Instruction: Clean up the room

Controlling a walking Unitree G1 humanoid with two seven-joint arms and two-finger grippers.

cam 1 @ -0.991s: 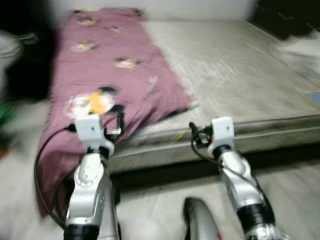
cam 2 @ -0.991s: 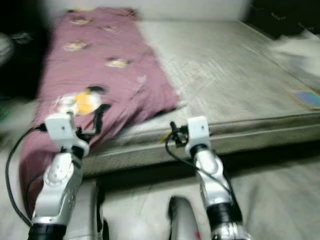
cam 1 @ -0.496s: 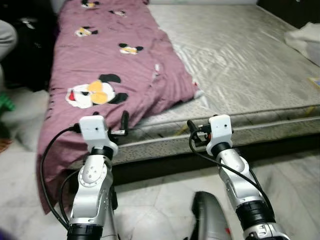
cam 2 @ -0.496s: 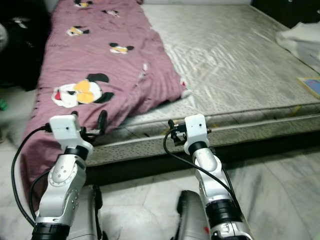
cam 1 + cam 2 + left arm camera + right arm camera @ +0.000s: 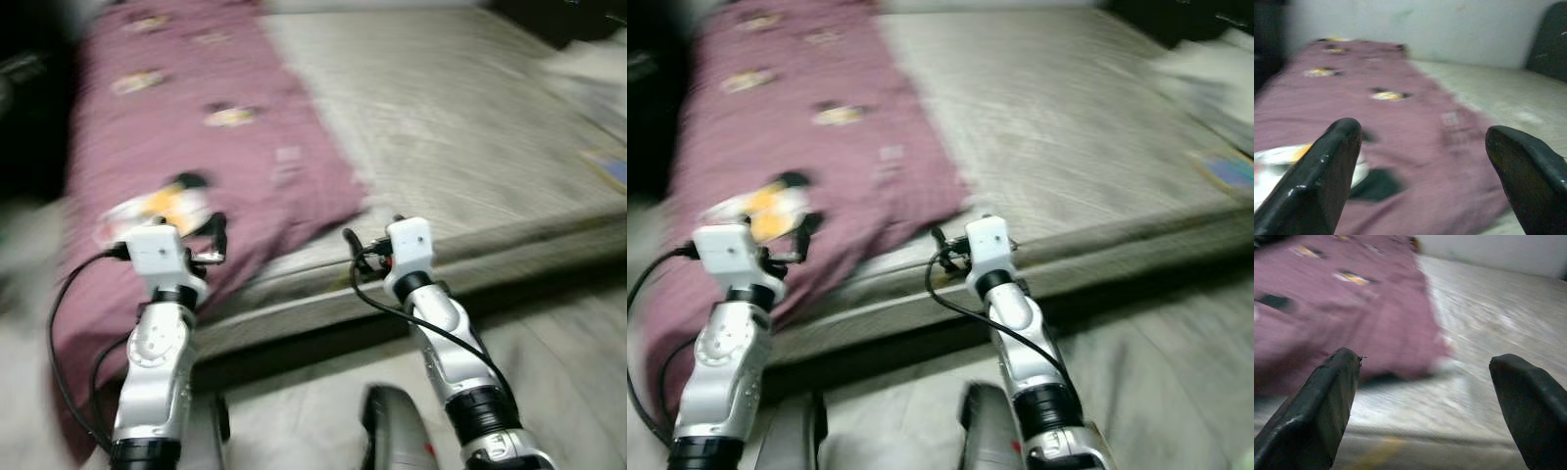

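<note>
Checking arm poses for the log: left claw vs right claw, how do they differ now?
The left claw is held over the purple blanket; the right claw is at the bare mattress edge, beside the blanket's corner. In the head views the left claw sits slightly lower than the right. Both are open and hold nothing.

- Left gripper (image 5: 1420, 171): fingers spread wide, nothing between them, arm raised forward.
- Right gripper (image 5: 1430, 411): fingers likewise parted and empty, arm raised alongside.

Maroon blanket (image 5: 186, 147) with cartoon prints, spread along mattress (image 5: 460, 127) left side, near end draping over edge.
</note>
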